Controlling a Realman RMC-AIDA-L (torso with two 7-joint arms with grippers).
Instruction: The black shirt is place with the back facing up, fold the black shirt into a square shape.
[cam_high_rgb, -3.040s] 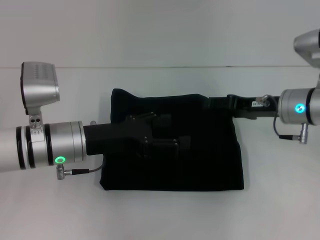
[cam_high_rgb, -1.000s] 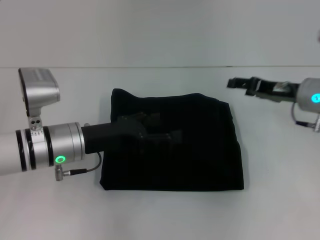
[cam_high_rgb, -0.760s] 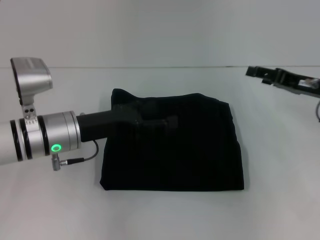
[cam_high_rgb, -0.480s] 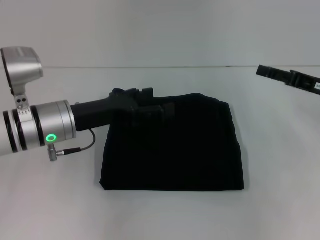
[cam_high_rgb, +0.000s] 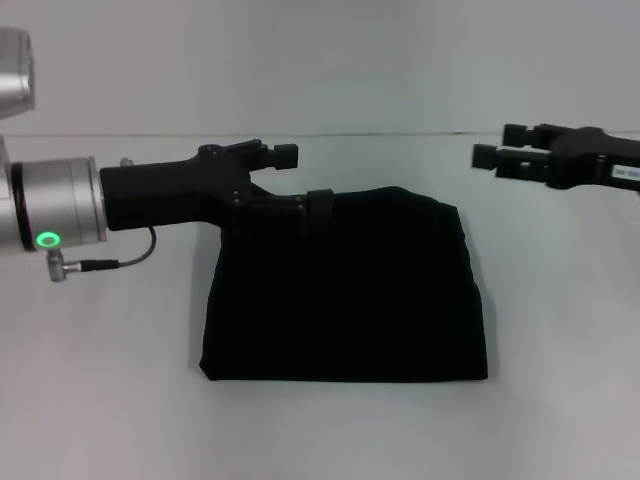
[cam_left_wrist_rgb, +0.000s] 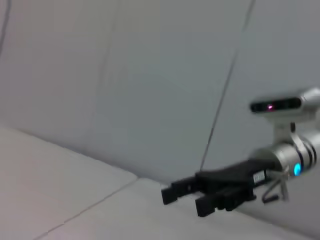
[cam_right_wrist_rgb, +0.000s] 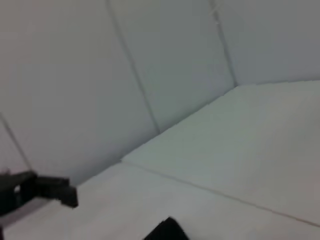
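Black soft fabric: the black shirt (cam_high_rgb: 345, 290) lies folded into a near-square block at mid tabletop (cam_high_rgb: 100, 420), long axis running left to right. It is light, limp and non-slip; take hold at a corner or edge. The left claw (cam_high_rgb: 300, 180), released, hovers over its far-left corner. The right claw (cam_high_rgb: 490, 150), released, hangs well apart.

No readable text, brand or number showed anywhere. A small white label sat on the right claw (cam_high_rgb: 487, 157), seen too in the left wrist view, but its print was too small to read.
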